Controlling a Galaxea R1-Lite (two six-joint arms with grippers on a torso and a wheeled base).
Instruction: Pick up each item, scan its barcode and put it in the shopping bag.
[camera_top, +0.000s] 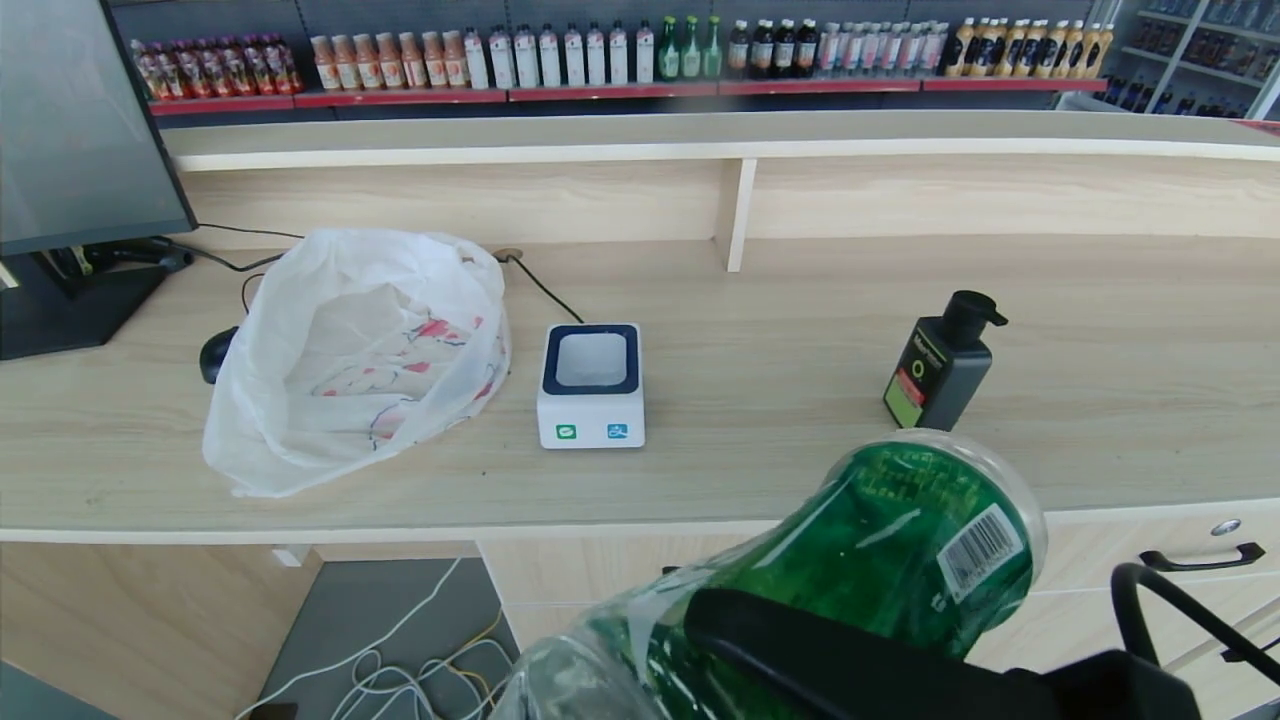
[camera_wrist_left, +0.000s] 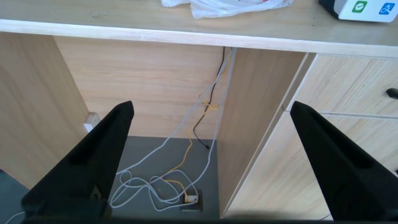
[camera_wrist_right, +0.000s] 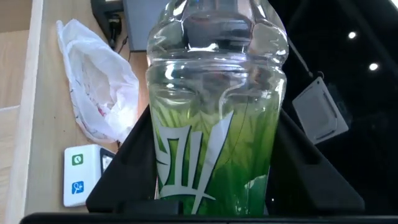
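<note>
the right gripper is clamped on a green bottle, held off the bench near its front edge. the left gripper hangs open in front of that edge. the shopping bag lies toward the left end, with a scanner just beside it.

A dark monitor is set at the left end of a pale wooden counter, with a black mouse laid near it. Drink bottles are lined on a red-edged shelf behind. Loose cables are strewn on the floor under the counter; a black drawer handle is fixed on its front.
</note>
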